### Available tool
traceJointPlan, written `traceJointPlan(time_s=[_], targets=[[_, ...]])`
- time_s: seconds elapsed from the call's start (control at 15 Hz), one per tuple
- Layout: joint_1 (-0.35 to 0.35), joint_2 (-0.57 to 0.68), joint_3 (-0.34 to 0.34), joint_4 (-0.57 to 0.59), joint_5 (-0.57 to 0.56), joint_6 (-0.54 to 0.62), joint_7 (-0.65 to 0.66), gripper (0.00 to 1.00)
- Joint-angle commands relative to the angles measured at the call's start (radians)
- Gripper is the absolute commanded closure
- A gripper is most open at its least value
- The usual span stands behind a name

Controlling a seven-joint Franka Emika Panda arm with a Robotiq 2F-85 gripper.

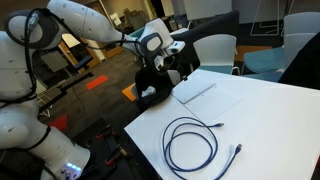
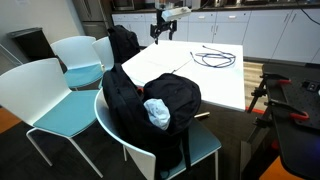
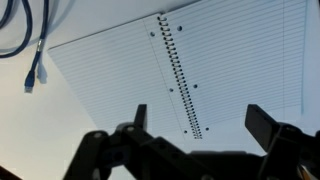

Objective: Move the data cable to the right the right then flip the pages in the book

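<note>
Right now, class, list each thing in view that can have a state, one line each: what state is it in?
book: open, lying flat on the table, lined pages facing up.
data cable: loosely coiled on the table, apart from the book, not held.
gripper: open, holding nothing, over the book.
backpack: resting on a chair seat beside the table.

Diffuse indoor light lit both exterior views without hard shadows. The white table (image 1: 270, 120) appeared bright, nearly washed out; the black backpack (image 2: 130, 100) lost detail. The wrist view showed the gripper (image 3: 200, 120) as a dark, blurred silhouette; ruled lines on the spiral-bound book (image 3: 110, 70) were sharp.
</note>
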Motion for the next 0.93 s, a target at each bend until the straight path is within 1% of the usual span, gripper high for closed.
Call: traceJointPlan(time_s=[0.0,0.07,0.2,0.27,0.33,0.4,0.47,0.6,0.87], targets=[[0.003,0.043,0.005,0.058,0.050,0.055,0.035,0.00],[-0.004,0.067,0.021,0.098,0.083,0.083,0.036,0.00],[0.013,0.122,0.018,0.190,0.118,0.104,0.066,0.00],[0.008,0.149,0.028,0.237,0.142,0.106,0.067,0.00],[0.012,0.183,0.031,0.298,0.151,0.079,0.072,0.00],[0.015,0.217,0.035,0.362,0.155,0.021,0.069,0.00],[0.021,0.246,0.037,0.409,0.150,0.002,0.060,0.00],[0.039,0.317,0.037,0.519,0.123,-0.086,0.042,0.00],[0.068,0.446,0.044,0.699,0.087,-0.214,0.019,0.00]])
